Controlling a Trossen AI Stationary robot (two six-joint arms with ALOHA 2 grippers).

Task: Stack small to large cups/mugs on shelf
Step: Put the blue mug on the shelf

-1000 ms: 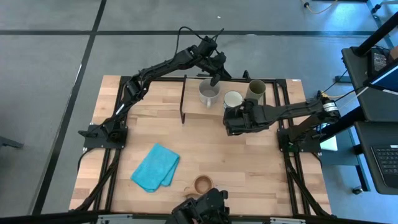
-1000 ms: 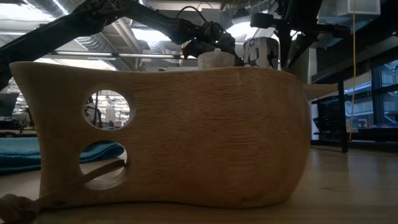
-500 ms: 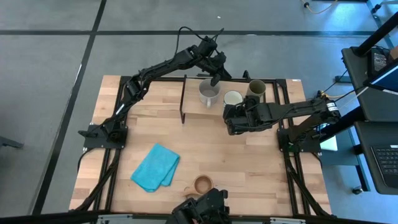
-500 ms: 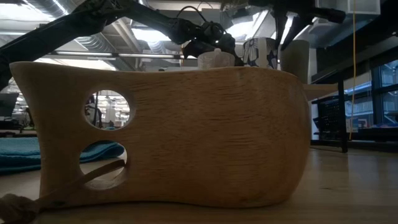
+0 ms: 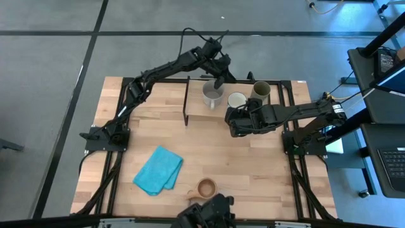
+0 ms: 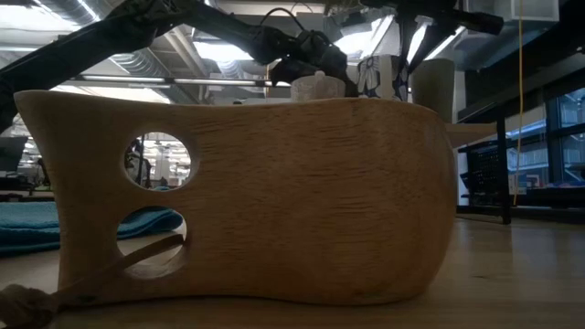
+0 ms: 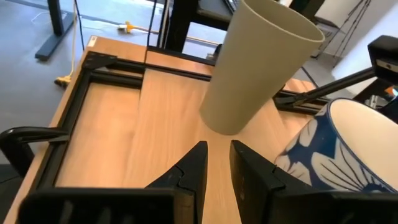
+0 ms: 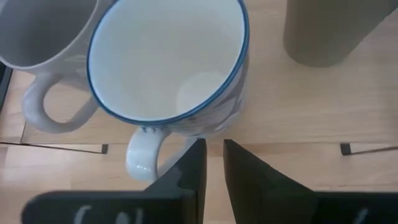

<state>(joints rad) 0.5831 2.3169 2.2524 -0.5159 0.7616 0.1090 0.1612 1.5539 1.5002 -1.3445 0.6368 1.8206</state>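
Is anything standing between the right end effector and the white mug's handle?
Nothing visible. In the right wrist view the right end effector sits just before the white mug, its handle beside the fingertips with only bare shelf board between. The grey mug and olive tumbler flank it.

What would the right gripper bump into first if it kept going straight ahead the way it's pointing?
Most likely the handle of the white mug: in its wrist view, the right gripper has nearly closed fingers aimed just beside that handle. Depth is hard to judge, so it might slip past onto the shelf board.
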